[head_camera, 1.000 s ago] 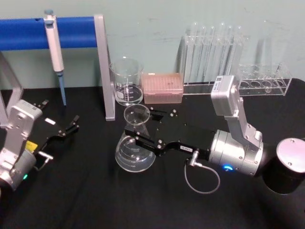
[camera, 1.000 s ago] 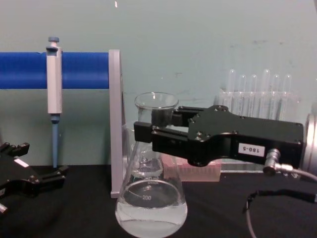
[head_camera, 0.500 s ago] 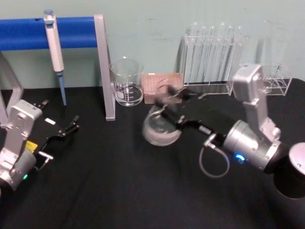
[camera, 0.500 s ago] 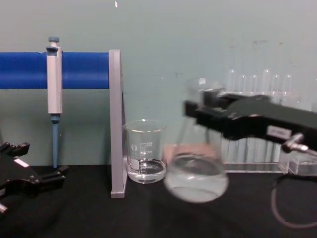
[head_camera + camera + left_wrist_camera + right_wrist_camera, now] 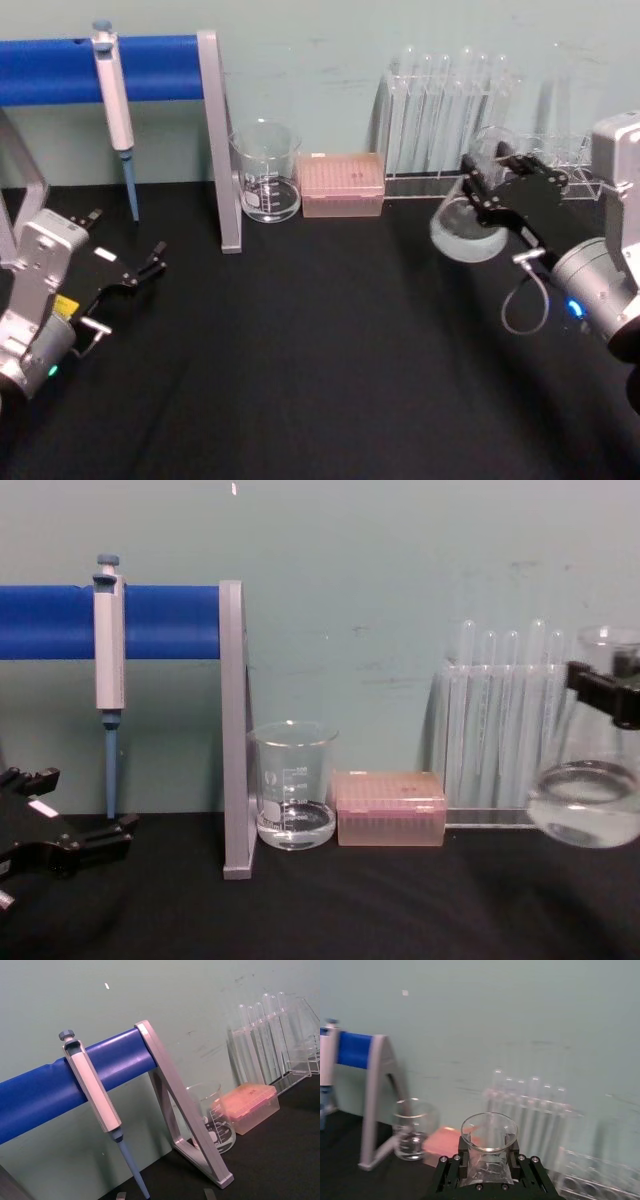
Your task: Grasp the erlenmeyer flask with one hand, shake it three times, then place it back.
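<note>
**Legible text: none.** No word, number or brand can be read in any view.

- Beaker (image 5: 292,785), centre of the chest view: a white scale with printed marks on its wall, the digits too small to make out.
- Flask (image 5: 588,810), right edge of the chest view: the wall is blurred and nothing is legible.
- Left arm (image 5: 40,290), lower left of the head view: a yellow sticker (image 5: 62,305) and a white tag (image 5: 104,255) (neither shows any readable print).
</note>
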